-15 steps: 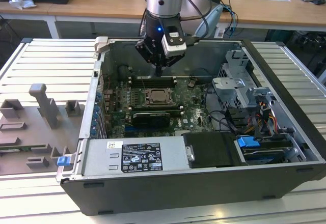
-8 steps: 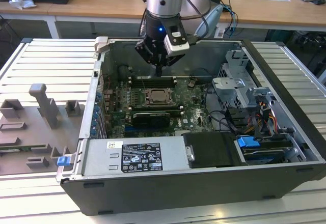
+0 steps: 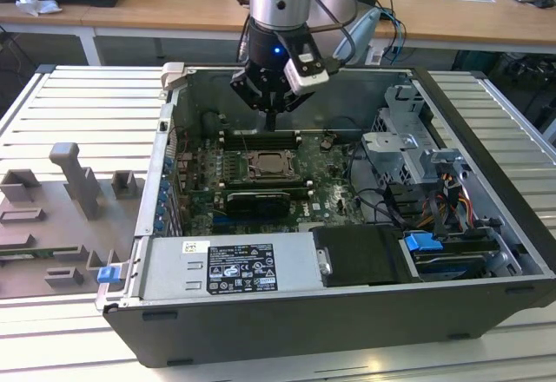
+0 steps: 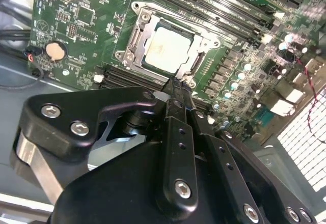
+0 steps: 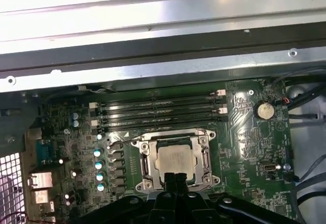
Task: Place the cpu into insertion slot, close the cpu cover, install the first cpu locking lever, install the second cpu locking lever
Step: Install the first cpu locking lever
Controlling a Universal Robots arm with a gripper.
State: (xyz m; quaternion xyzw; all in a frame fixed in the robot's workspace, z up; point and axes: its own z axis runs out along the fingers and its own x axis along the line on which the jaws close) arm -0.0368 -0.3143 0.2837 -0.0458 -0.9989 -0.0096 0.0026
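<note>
The cpu (image 4: 168, 51) (image 5: 175, 159) lies flat in the insertion slot (image 3: 265, 163) on the green board, its pale metal face up. The silvery cpu cover (image 4: 136, 39) (image 5: 144, 159) lies down around it as a frame. My gripper (image 3: 271, 123) (image 4: 176, 87) (image 5: 176, 177) hangs above the board, just to the far side of the socket in the exterior view. Its fingertips are pressed together with nothing between them, and in both wrist views they reach the socket's near rim. I cannot tell how the locking levers stand.
Long memory slots (image 5: 158, 113) run beside the socket. The open case's walls (image 3: 165, 182) surround the board. A power supply box (image 3: 230, 265) sits at the front, and a drive cage (image 3: 408, 152) with cables (image 3: 452, 204) at the exterior view's right. Grey fixtures (image 3: 74, 178) stand outside on its left.
</note>
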